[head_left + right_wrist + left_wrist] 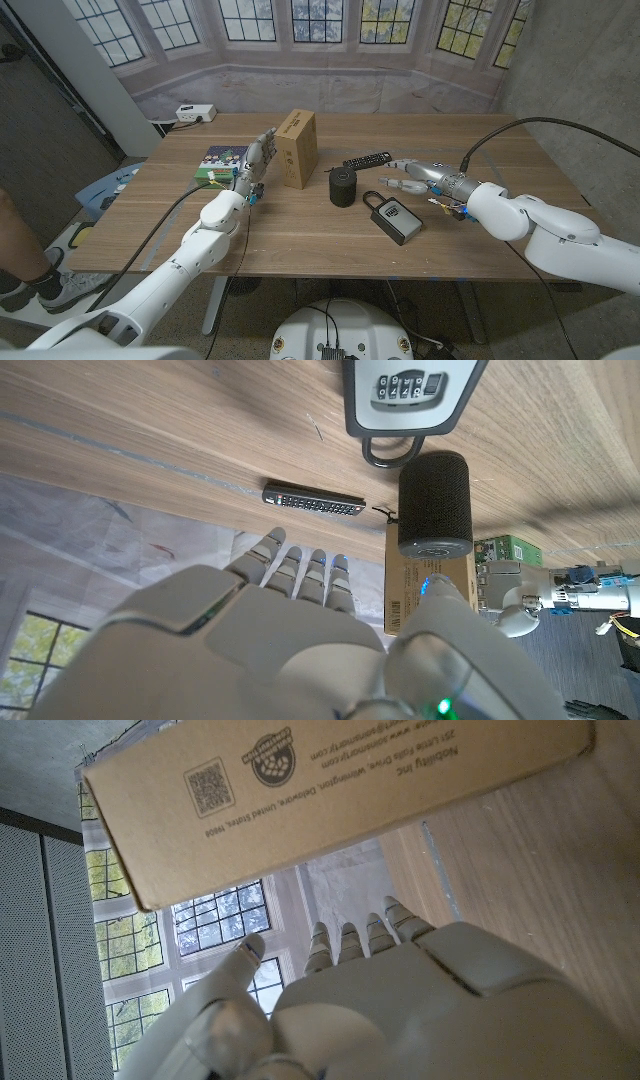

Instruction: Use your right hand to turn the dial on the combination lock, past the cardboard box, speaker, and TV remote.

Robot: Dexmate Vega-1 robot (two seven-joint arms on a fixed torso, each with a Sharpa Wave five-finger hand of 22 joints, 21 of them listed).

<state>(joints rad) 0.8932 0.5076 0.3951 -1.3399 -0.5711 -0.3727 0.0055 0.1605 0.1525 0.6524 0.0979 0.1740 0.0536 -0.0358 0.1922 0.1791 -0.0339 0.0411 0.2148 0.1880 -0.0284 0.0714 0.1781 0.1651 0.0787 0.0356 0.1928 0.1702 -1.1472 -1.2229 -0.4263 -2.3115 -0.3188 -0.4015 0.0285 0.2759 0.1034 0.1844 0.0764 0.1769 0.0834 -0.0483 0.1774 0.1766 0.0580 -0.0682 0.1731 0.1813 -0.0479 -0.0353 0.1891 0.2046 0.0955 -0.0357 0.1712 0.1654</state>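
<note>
Head view: the combination lock (396, 218) lies flat near the table's middle, the speaker (343, 187) just at its 10 o'clock, the TV remote (367, 159) beyond at 11 and the cardboard box (299, 148) further toward 10. The right hand (418, 178) hovers at the lock's 1 o'clock, fingers spread, holding nothing: the approach step, I judge. The left hand (253, 165) stands beside the box, open

Left wrist view: box face close, fingers (345, 942) apart

Right wrist view: dials (400, 387) face up; next the hand must drop fingertips onto them
</note>
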